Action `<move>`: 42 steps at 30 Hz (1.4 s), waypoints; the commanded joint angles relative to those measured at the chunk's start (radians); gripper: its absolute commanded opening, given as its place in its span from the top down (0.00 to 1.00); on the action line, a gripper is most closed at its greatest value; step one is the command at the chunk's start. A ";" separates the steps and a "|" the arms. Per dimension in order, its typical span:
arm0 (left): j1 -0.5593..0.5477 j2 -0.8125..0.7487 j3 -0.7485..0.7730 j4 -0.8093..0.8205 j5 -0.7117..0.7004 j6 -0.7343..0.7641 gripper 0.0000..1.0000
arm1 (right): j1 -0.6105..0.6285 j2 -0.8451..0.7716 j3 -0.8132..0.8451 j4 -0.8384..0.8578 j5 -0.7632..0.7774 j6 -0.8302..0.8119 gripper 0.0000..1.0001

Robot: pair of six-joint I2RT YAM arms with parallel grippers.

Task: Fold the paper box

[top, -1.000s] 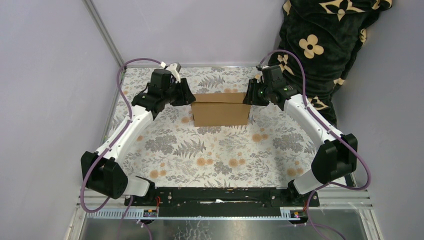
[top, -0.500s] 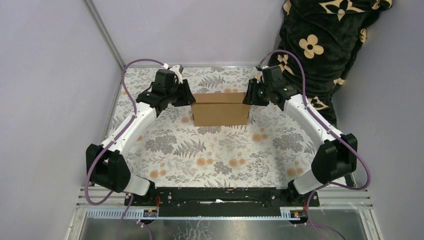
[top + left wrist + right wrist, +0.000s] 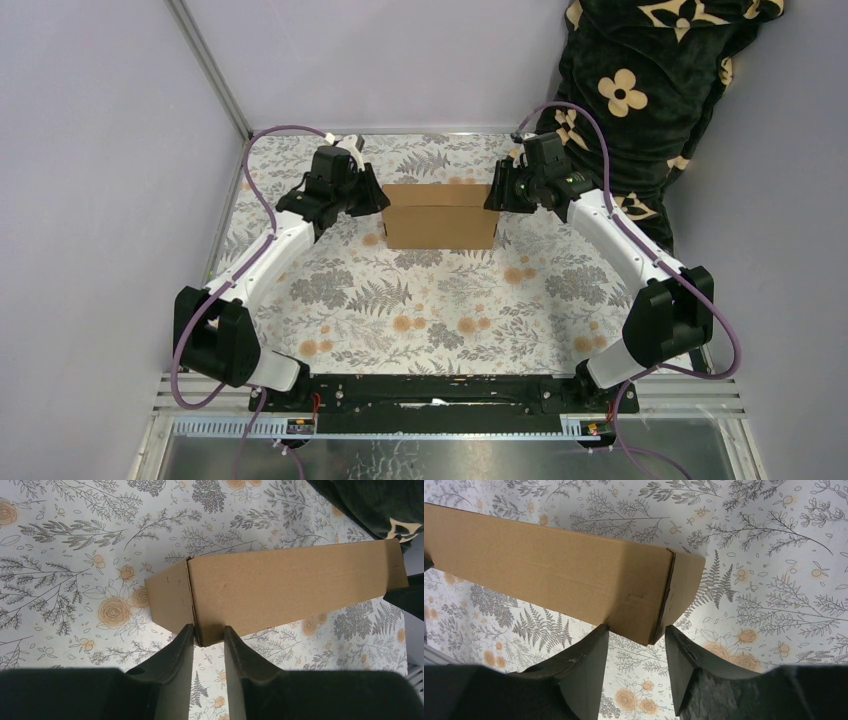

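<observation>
At the near edge the two arms rise from a black base rail [image 3: 430, 392] and reach outward and away over the floral tablecloth [image 3: 400, 310], which lies bare between the bases and the work. Toward the far middle of the table stands the paper box [image 3: 440, 218], long brown face toward the bases, with an arm at each short end, probably to steady it and work on the end flaps. The left gripper [image 3: 206, 629] straddles the creased corner at the box's left end with only a narrow gap between its fingers; whether it pinches the cardboard cannot be told. The right gripper [image 3: 635, 629] brackets the opposite corner with its jaws set wider, tablecloth showing beside the cardboard, so it looks released. The walls appear raised and the shape nearly formed; the inside is hidden, so any contents cannot be judged. Beyond the far right corner hangs a dark flower-patterned blanket [image 3: 650, 60].
</observation>
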 commanded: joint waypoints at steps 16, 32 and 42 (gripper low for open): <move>0.007 0.045 -0.039 -0.113 -0.076 0.036 0.70 | -0.027 -0.032 0.122 -0.089 0.058 -0.011 0.39; 0.007 0.048 -0.028 -0.113 -0.069 0.039 0.71 | -0.037 0.053 0.178 -0.118 0.096 -0.025 0.60; 0.007 0.045 -0.040 -0.107 -0.061 0.036 0.72 | -0.035 0.041 0.043 -0.110 0.114 -0.027 0.72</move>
